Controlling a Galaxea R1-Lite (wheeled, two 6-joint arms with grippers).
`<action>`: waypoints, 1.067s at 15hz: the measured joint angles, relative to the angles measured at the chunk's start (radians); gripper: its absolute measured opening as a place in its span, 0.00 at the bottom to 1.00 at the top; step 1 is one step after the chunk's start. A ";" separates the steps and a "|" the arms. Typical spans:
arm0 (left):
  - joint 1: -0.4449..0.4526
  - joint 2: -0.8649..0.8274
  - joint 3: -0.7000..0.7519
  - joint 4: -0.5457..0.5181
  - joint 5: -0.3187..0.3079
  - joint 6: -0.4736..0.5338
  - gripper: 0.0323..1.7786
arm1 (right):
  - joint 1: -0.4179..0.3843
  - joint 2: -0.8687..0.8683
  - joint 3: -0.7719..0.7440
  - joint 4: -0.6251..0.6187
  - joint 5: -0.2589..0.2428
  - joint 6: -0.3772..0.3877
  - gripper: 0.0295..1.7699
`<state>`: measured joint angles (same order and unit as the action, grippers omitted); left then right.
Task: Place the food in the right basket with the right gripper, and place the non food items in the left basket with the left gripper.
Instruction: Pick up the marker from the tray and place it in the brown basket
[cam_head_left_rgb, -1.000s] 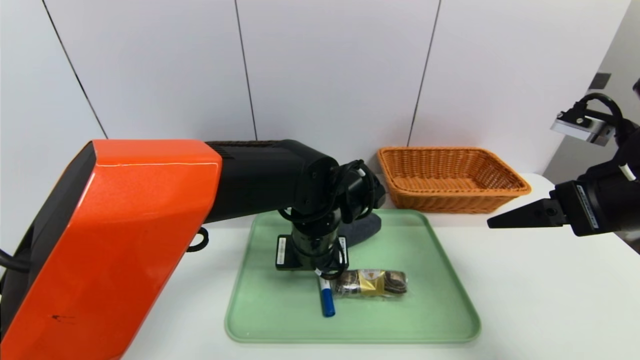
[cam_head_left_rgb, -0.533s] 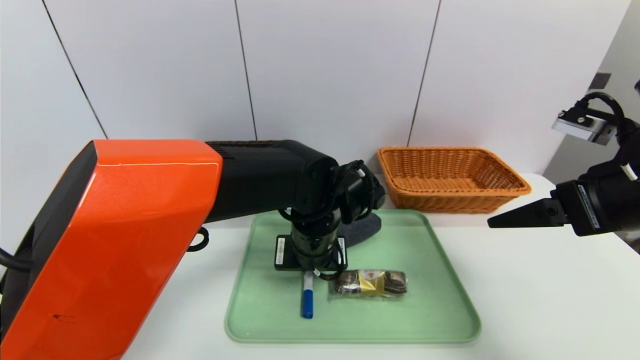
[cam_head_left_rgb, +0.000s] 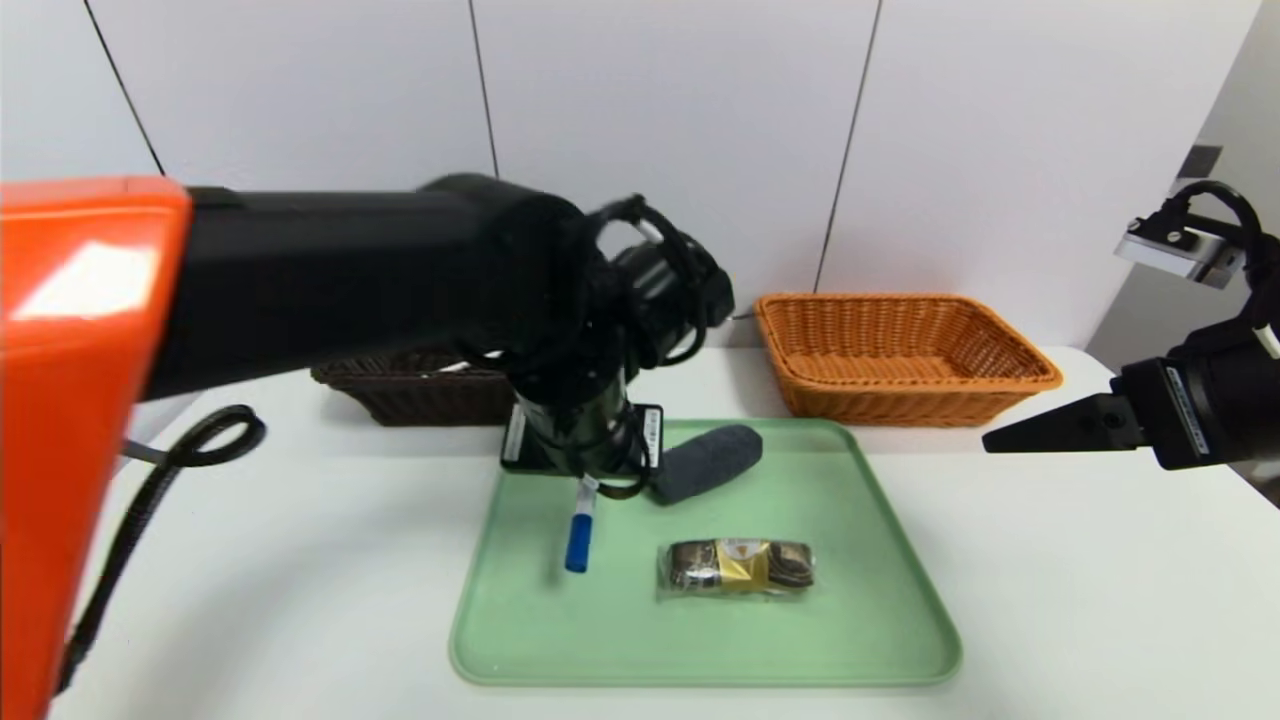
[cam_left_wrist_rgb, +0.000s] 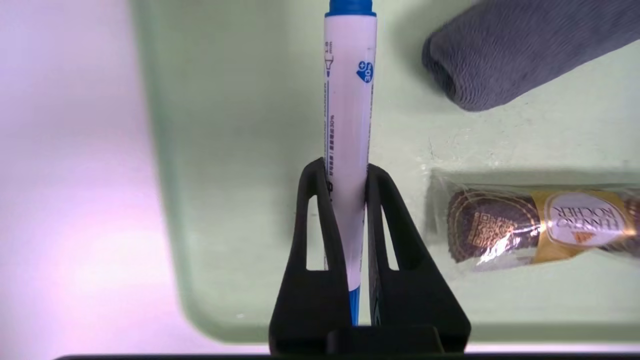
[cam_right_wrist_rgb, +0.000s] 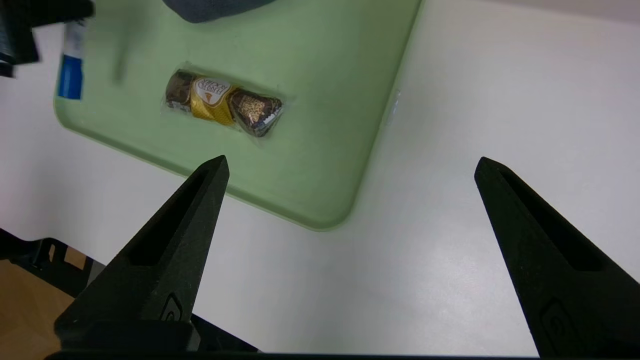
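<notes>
One marker (cam_head_left_rgb: 578, 523), white barrel with blue cap, clamped between the jaws of the left gripper (cam_left_wrist_rgb: 346, 172) and held roughly level above the near-left part of the green tray (cam_head_left_rgb: 880, 560). One wrapped chocolate bar (cam_head_left_rgb: 738, 566) lying flat on the tray. One grey cloth roll (cam_head_left_rgb: 706, 462) at the tray's far side. Brown basket (cam_head_left_rgb: 400, 392) behind left; orange basket (cam_head_left_rgb: 900, 355) behind right. Right gripper (cam_right_wrist_rgb: 350, 167) over the white table (cam_head_left_rgb: 1080, 580), jaws wide apart, holding nothing.
</notes>
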<state>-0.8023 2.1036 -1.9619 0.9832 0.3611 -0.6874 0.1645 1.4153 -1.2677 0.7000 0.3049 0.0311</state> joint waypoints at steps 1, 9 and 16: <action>0.024 -0.045 -0.001 -0.002 0.010 0.077 0.07 | -0.001 -0.001 0.001 0.000 0.002 0.000 0.96; 0.349 -0.239 -0.004 -0.230 -0.111 0.824 0.07 | -0.002 -0.004 0.008 0.000 0.011 -0.002 0.96; 0.530 -0.224 -0.003 -0.272 -0.360 1.384 0.07 | -0.001 -0.010 0.008 -0.001 0.012 -0.007 0.96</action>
<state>-0.2728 1.8796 -1.9651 0.7115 0.0009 0.6966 0.1634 1.4057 -1.2598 0.6989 0.3170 0.0245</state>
